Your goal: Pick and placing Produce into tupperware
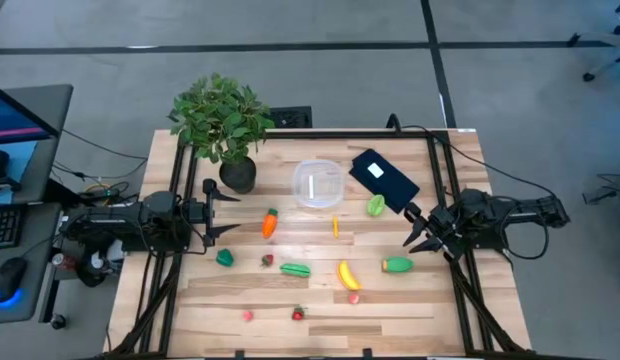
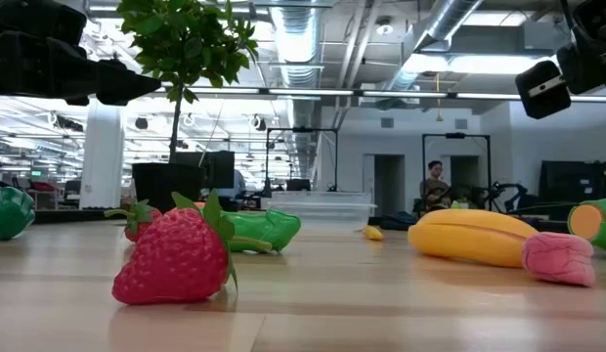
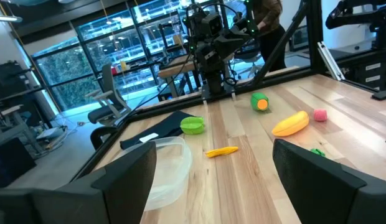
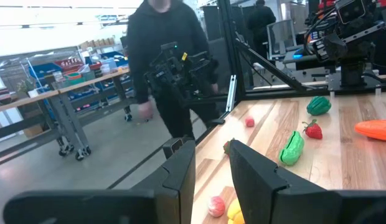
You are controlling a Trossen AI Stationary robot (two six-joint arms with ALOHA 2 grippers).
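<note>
The produce lies scattered on the wooden table: orange carrot (image 1: 269,223), yellow banana (image 1: 347,274), green pieces (image 1: 295,268) (image 1: 376,206) (image 1: 224,257), a green piece with an orange end (image 1: 397,265), and small red strawberries (image 1: 298,314). The clear round tupperware (image 1: 318,184) stands near the far middle, with nothing showing inside. My left gripper (image 1: 222,211) hovers open at the table's left side, facing the tupperware (image 3: 165,168). My right gripper (image 1: 414,228) hovers open at the right side, between the two green pieces there. In the low view a strawberry (image 2: 176,256) and the banana (image 2: 474,238) rest on the tabletop.
A potted leafy plant (image 1: 222,120) stands at the far left corner. A flat black rectangle with a white label (image 1: 384,177) lies right of the tupperware. A small yellow piece (image 1: 336,226) and pink pieces (image 1: 354,297) lie among the produce. A person (image 4: 168,62) stands beyond the table.
</note>
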